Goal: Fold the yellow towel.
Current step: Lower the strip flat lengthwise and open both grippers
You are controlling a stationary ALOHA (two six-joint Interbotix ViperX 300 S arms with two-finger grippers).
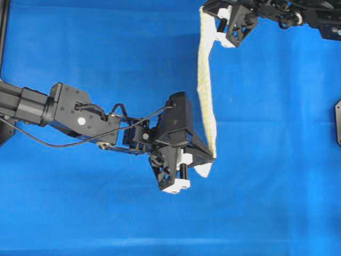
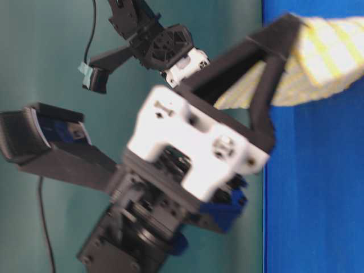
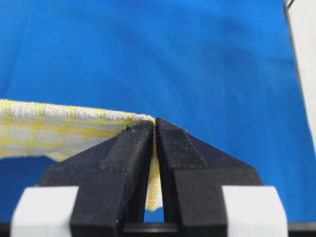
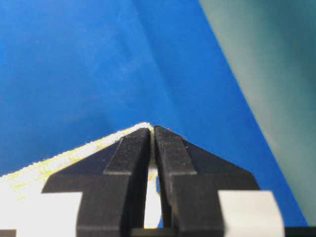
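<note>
Blue table below, bare all around. Towel strung up as a narrow band between both arms, off the table. Left fingers clenched tight on one corner. Right fingers pinched on the other.

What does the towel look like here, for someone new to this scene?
Start from the blue table cover: two black grippers hang above it. Stretched between the left gripper and the right gripper is the towel, a narrow strip seen edge-on. It is the only yellow-and-white checked thing there.
</note>
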